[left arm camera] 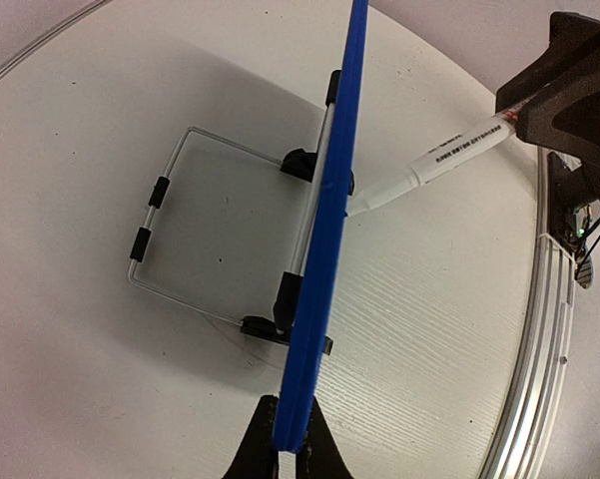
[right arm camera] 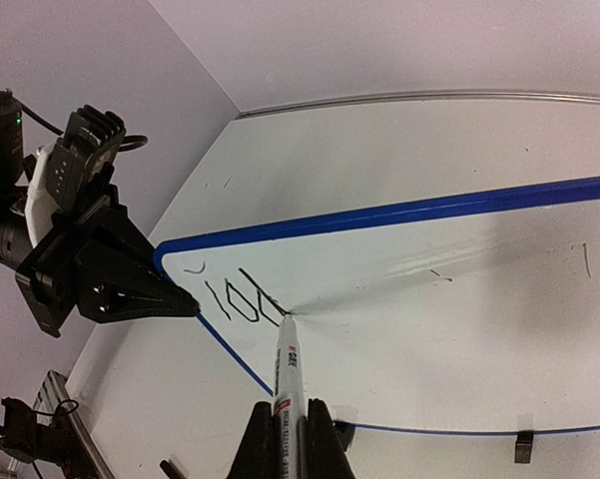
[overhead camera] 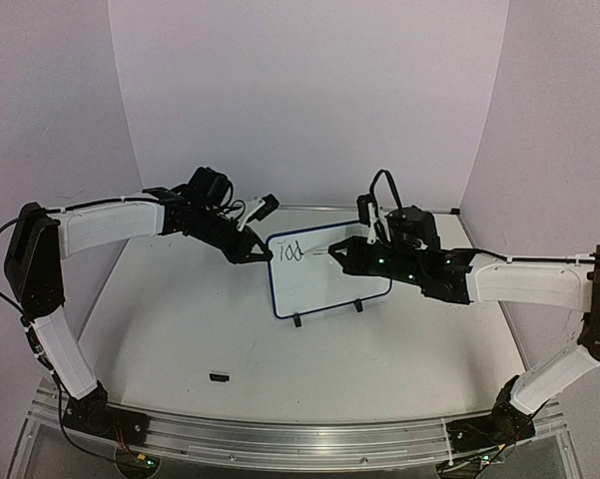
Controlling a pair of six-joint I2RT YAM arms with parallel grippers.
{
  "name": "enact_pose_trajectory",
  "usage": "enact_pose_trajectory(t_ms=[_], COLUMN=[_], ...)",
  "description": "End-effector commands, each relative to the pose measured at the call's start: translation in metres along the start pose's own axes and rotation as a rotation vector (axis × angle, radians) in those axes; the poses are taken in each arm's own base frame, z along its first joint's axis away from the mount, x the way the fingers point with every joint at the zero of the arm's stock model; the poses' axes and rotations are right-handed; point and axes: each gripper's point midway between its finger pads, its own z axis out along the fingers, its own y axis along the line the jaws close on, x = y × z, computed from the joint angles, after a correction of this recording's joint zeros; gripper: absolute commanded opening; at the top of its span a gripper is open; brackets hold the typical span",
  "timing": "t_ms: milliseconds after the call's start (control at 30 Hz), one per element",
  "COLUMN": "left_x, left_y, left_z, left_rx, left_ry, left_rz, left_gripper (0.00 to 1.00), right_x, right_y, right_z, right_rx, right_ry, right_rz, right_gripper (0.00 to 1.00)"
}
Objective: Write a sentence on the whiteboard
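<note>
Left end effector (overhead camera: 254, 251) was clamped on the blue left edge of the whiteboard (overhead camera: 329, 284), which stood on its feet near the middle of the surface (overhead camera: 170, 329). Opposite it, the right end effector (overhead camera: 341, 255) pinched a marker (right arm camera: 286, 364), tip touching the board beside the first letters of the sentence (right arm camera: 235, 299) at its upper left corner.

White arm links (overhead camera: 105, 225), black joints (overhead camera: 35, 264), looping black cable (overhead camera: 383, 172), green lights (overhead camera: 379, 262)
</note>
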Motion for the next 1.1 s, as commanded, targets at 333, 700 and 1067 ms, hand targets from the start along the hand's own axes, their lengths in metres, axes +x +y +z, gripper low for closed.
enact_pose_trajectory(t_ms=[333, 700, 1067], left_x=[-0.002, -0.002, -0.001], left_y=[0.003, 0.002, 0.001], left_z=[0.001, 0.001, 0.003], left_rx=[-0.034, -0.037, -0.039], left_ry=[0.02, 0.021, 0.029], left_rz=[0.03, 0.034, 0.038], left_gripper=[0.0, 0.0, 0.0], right_x=[-0.021, -0.022, -0.027], right_y=[-0.001, 0.001, -0.001], right_z=[-0.026, -0.024, -0.017], right_rx=[0.021, -0.003, 0.002], right_ry=[-0.082, -0.082, -0.095], right_rz=[0.003, 0.014, 0.017], right_gripper=[0.0, 0.0, 0.0])
